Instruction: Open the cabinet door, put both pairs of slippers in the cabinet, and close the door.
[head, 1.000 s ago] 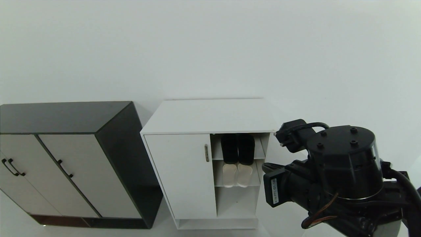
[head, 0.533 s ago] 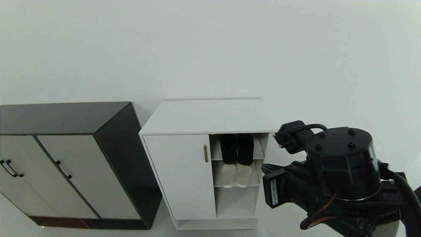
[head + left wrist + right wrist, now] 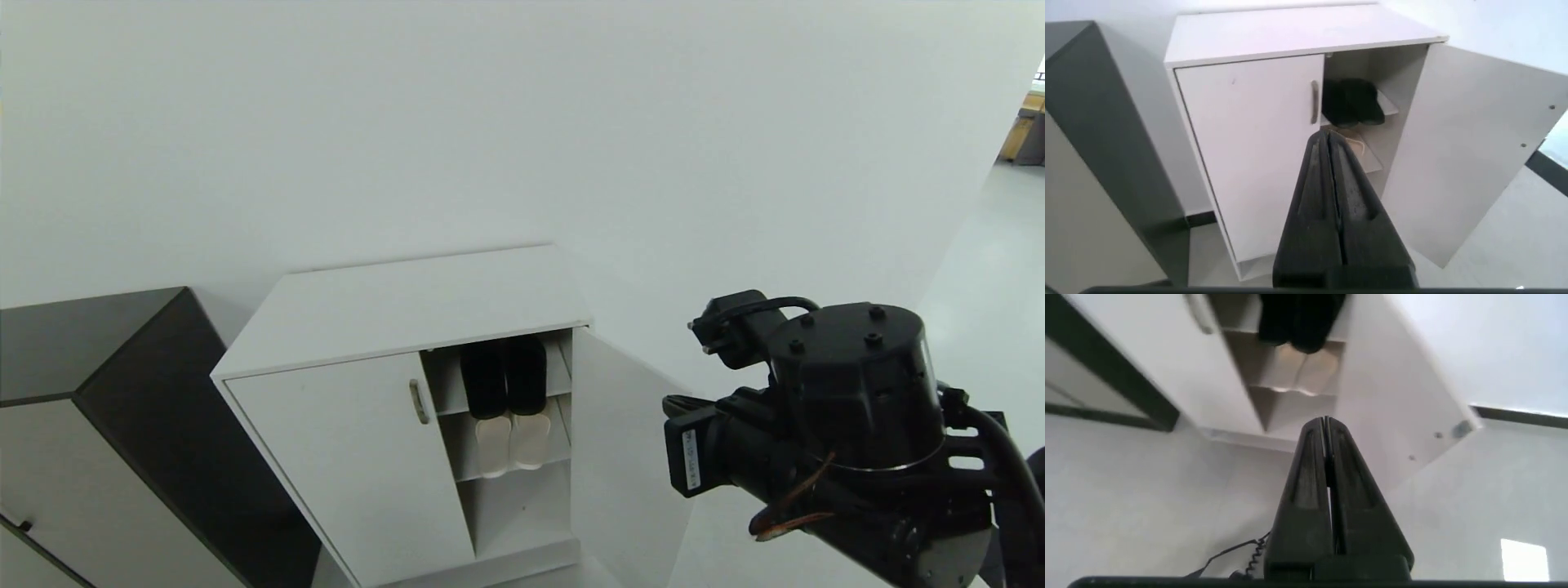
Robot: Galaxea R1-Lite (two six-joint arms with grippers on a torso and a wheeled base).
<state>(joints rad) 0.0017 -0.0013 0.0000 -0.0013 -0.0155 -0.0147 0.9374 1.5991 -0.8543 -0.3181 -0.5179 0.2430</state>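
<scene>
While dim inside the cabinet (image 3: 408, 302), black slippers (image 3: 504, 377) above white slippers (image 3: 514, 441); left claw (image 3: 1328, 139), right claw (image 3: 1327, 425) closed, empty.

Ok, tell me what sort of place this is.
Likely a mock entryway: a white cabinet with slippers on its shelves, a dark cabinet beside it, a bare wall.

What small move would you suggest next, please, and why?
Probably bring the right gripper round behind the open door to start swinging it shut: the black slippers and the white slippers already sit inside the cabinet, and that gripper is shut and empty.
</scene>
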